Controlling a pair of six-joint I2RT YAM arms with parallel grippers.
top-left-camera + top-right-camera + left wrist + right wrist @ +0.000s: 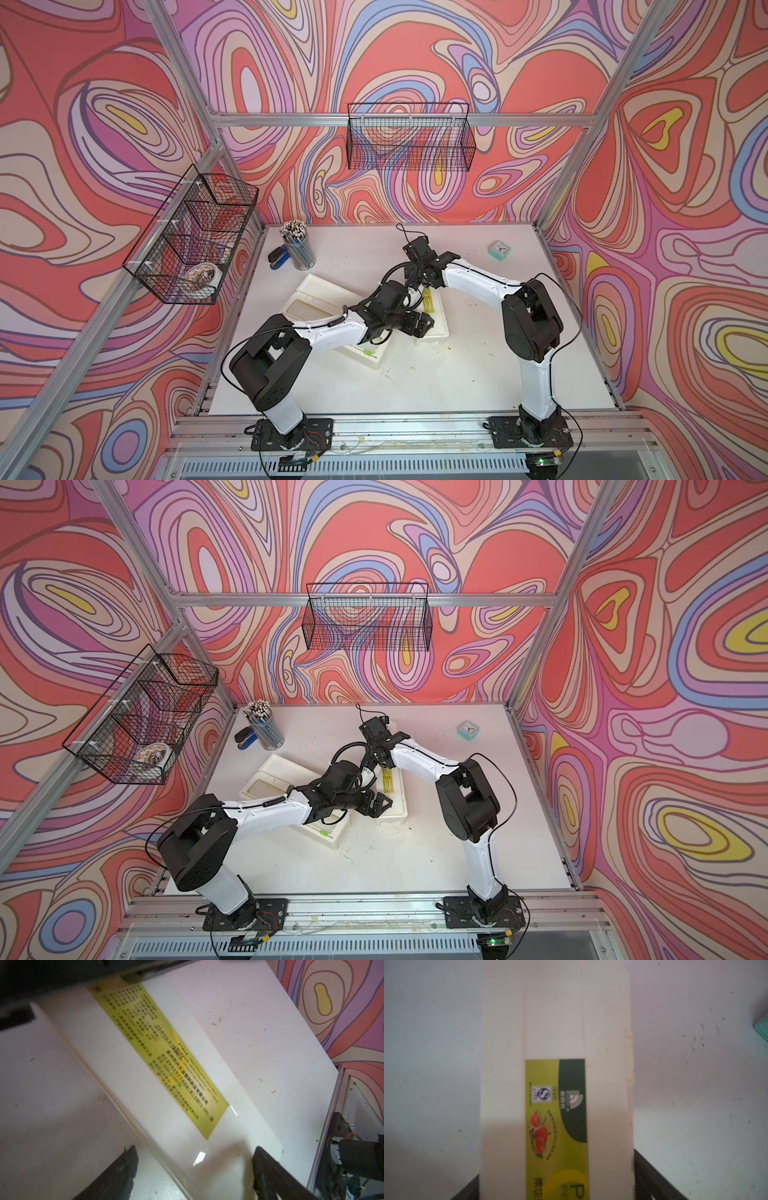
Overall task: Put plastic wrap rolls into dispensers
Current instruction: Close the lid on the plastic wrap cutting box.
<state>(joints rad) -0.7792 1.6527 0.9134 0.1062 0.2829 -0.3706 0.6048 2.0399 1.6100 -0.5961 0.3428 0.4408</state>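
A closed cream dispenser [437,329] [395,809] with a yellow label lies mid-table, its length running from front to back. In the left wrist view its near end [124,1064] sits between the fingers of my left gripper [195,1150] [420,326], which is open, with one finger clear of the box edge. My right gripper [556,1167] [428,284] is at the far end, its fingers pressed against both long sides of that dispenser [554,1022]. An open dispenser [316,291] [282,771] lies to the left, partly under my left arm. The plastic wrap rolls are out of view.
At the back left stand a cup of pencils [297,245] and a blue stapler [277,257]. A small teal clock [499,250] sits at the back right. Wire baskets hang on the back wall [409,137] and the left wall [191,237].
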